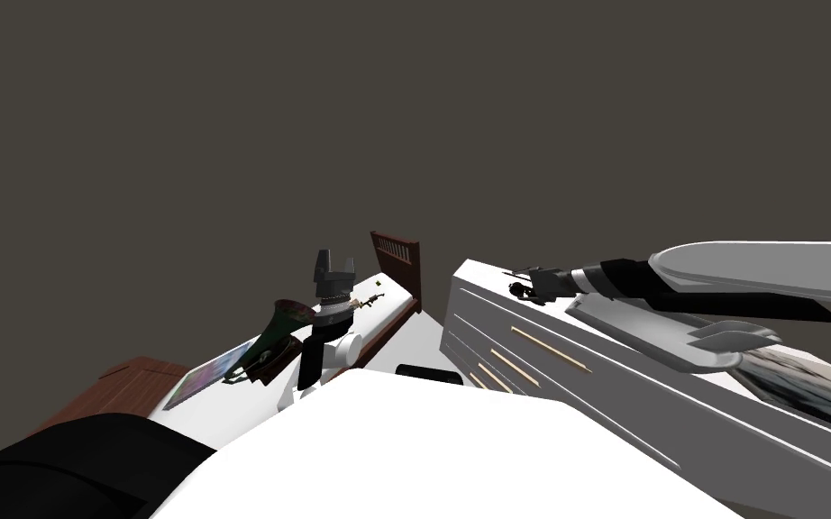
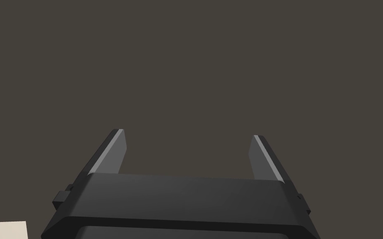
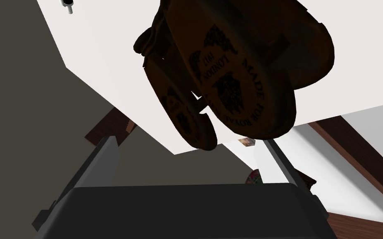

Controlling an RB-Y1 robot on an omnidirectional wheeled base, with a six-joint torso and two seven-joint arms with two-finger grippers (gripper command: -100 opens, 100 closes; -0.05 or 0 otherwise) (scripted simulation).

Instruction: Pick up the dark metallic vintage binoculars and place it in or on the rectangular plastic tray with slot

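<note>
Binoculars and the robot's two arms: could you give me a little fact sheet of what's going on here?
binoculars: dark, with lettering, lying on the white dresser top
right jaws: open, with the binoculars just ahead of the tips, not between them
left jaws: open, raised, holding nothing
tray: probably the flat grey piece on the same dresser, under the right forearm
task stage: reaching; nothing gripped yet

Light is flat and even. The white dresser (image 1: 603, 387) reads bright, the binoculars (image 3: 236, 62) almost black. The head view is rolled.
</note>
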